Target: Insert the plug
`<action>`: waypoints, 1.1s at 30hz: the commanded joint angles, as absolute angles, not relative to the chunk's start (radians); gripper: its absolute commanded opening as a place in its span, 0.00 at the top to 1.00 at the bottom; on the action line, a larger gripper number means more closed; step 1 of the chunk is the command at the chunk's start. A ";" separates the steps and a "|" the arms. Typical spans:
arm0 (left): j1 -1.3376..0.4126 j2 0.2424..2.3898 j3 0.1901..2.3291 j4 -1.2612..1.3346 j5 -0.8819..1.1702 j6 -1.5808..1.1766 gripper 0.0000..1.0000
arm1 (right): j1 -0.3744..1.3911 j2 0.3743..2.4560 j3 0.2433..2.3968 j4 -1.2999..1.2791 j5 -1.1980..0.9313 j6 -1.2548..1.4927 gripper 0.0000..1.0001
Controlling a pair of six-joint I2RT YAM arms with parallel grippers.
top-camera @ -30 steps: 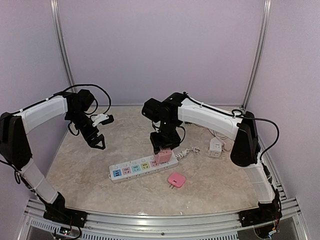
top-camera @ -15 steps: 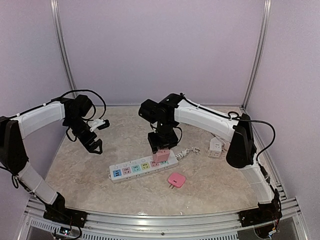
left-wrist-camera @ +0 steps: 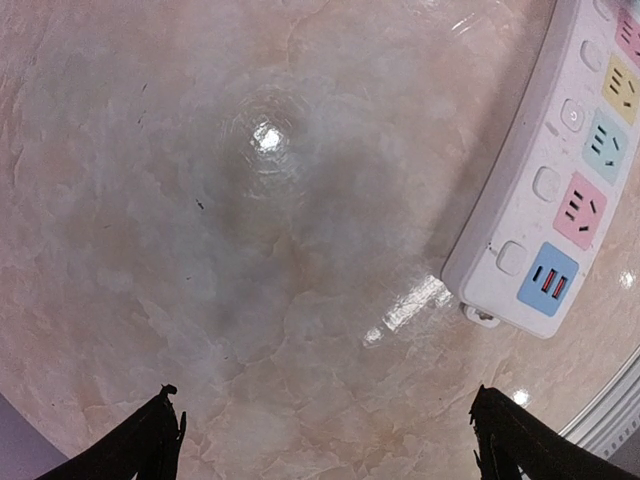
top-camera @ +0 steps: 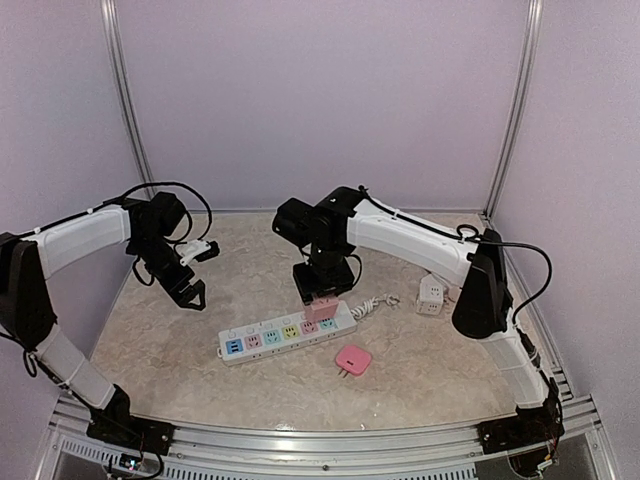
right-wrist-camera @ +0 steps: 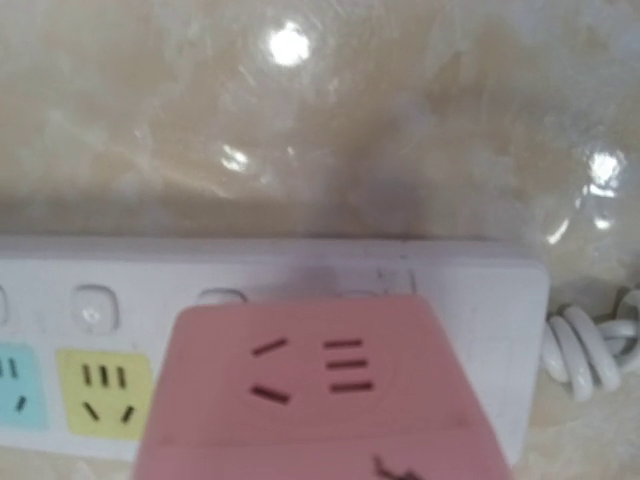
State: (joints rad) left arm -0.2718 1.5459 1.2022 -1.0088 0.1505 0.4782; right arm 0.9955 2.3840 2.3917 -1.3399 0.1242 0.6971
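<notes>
The right wrist view shows the pink plug [right-wrist-camera: 320, 400], socket face up, covering the right end of the power strip [right-wrist-camera: 480, 290]; only the top view shows the right gripper [top-camera: 322, 296] pinching it. The left gripper [left-wrist-camera: 328, 445] hangs spread wide over the table [left-wrist-camera: 150, 200], drawn back leftward since a second ago.

Table top [left-wrist-camera: 250, 250]: polished beige marble-look surface, glossy, with bright lamp glints.
Power strip [left-wrist-camera: 520, 215]: 1 smooth white plastic body, slight sheen, pastel socket faces.
Pink plug [right-wrist-camera: 320, 400]: smooth matt pink plastic.
Cable [right-wrist-camera: 590, 350]: smooth white sheath.
Rail [top-camera: 320, 447]: ribbed bare metal.
Walls [top-camera: 320, 100]: matt lilac panels.
</notes>
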 commanded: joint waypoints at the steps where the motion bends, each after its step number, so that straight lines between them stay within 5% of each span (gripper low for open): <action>1: -0.277 1.520 1.187 -0.996 0.156 0.475 0.01 | 1.010 2.308 2.351 -1.587 0.163 0.710 1.00; 11: -0.278 1.521 1.179 -0.989 0.140 0.475 0.01 | 1.009 2.248 2.210 -1.567 0.129 0.710 1.00; 33: -0.278 1.508 1.167 -0.986 0.138 0.477 0.01 | 1.002 2.335 2.264 -1.475 0.084 0.656 1.00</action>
State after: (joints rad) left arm -0.2756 1.5345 1.1812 -0.9947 0.1448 0.4778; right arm 0.9997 2.3089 2.2337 -1.3422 0.0937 0.6704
